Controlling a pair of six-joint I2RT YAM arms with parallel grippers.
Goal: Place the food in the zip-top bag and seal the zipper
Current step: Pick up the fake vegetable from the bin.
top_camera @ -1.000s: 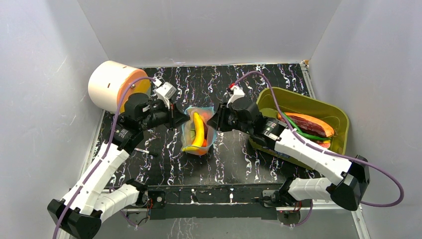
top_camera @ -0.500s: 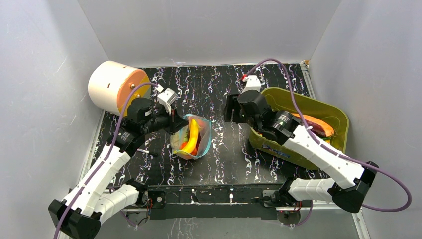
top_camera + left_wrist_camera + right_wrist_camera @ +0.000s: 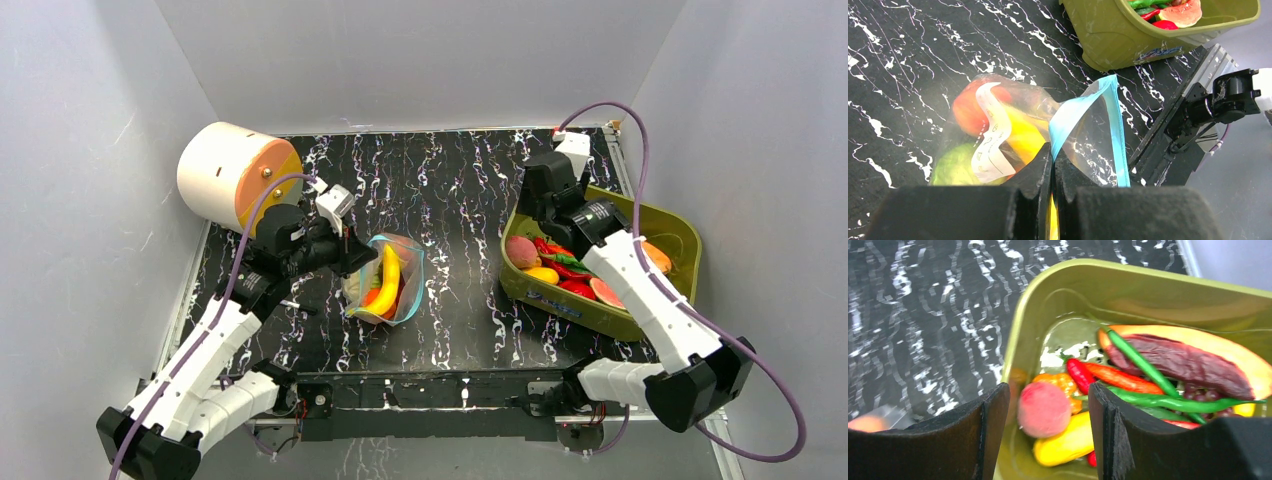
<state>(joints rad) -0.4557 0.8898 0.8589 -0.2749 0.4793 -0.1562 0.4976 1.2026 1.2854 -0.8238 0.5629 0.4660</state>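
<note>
Holding the bag (image 3: 392,290) by its mouth with the left gripper (image 3: 1052,162): fingers pressed together on the plastic right at the blue-teal zipper (image 3: 1115,130), no gap visible between them. Lying on the dark table (image 3: 450,180) near the middle, just right of that gripper, mouth propped partly open and turned, by the look of it, toward the bin (image 3: 560,300); already carrying a banana (image 3: 389,270) plus something red and something green. Hovering over the near-left end of the bin with the right gripper (image 3: 1048,400), fingers spread wide, gripping nothing and touching nothing as far as can be seen. Directly beneath that gap, a peach (image 3: 1043,410), roundish, so no long axis to line up with. Just beside it, a yellow piece (image 3: 1068,445) and red peppers (image 3: 1098,377). Farther back, a purple sweet potato (image 3: 1183,362), long axis running roughly along the line from finger to finger, so likely needing a wrist turn before any grasp. Probably a straight drop and a squeeze on the peach next, then a carry leftward, well across the table, to the bag's mouth. Clearly work for the right arm: much nearer the bin, with the left tied up keeping the mouth open.
</note>
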